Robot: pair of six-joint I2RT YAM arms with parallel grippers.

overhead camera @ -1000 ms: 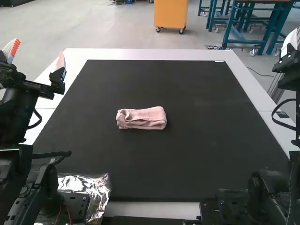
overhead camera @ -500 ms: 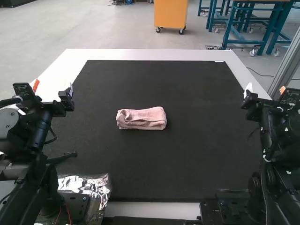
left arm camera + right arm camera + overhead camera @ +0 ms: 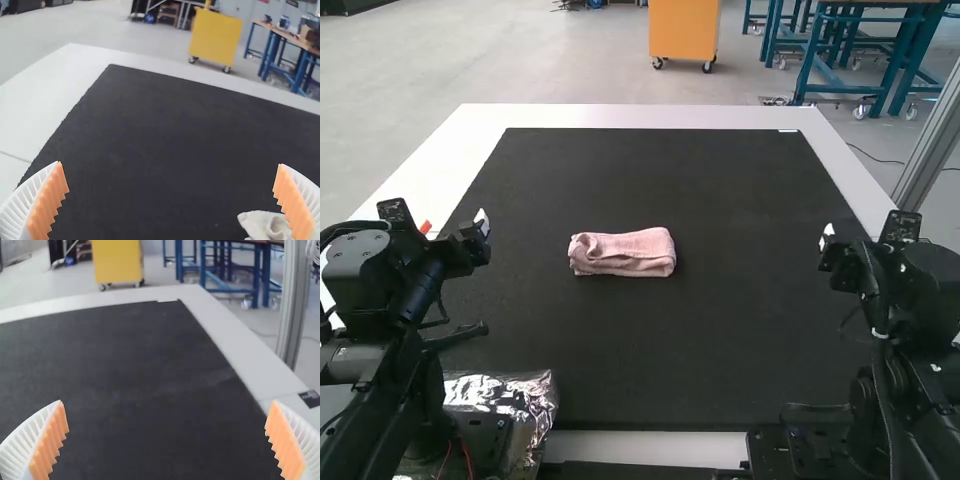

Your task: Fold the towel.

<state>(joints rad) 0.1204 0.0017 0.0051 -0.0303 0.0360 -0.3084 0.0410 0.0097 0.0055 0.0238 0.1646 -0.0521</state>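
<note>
Left gripper (image 3: 170,164) and right gripper (image 3: 167,402) drawn back, both spread wide, empty. Pink towel (image 3: 622,253) unmoved, folded into compact bundle near middle of black mat (image 3: 660,350). Folding likely finished.

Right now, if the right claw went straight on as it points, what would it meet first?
Probably the black mat, which lies ahead of the right claw; its height is hard to judge.

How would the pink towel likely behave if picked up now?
The towel looks like soft, textured cloth, so it would probably sag rather than stay stiff. It's folded into a compact bundle with loose-looking layers, so a one-layer pinch might unfold it. Lying low and flat-bottomed on the mat, it seems unlikely to roll.
</note>
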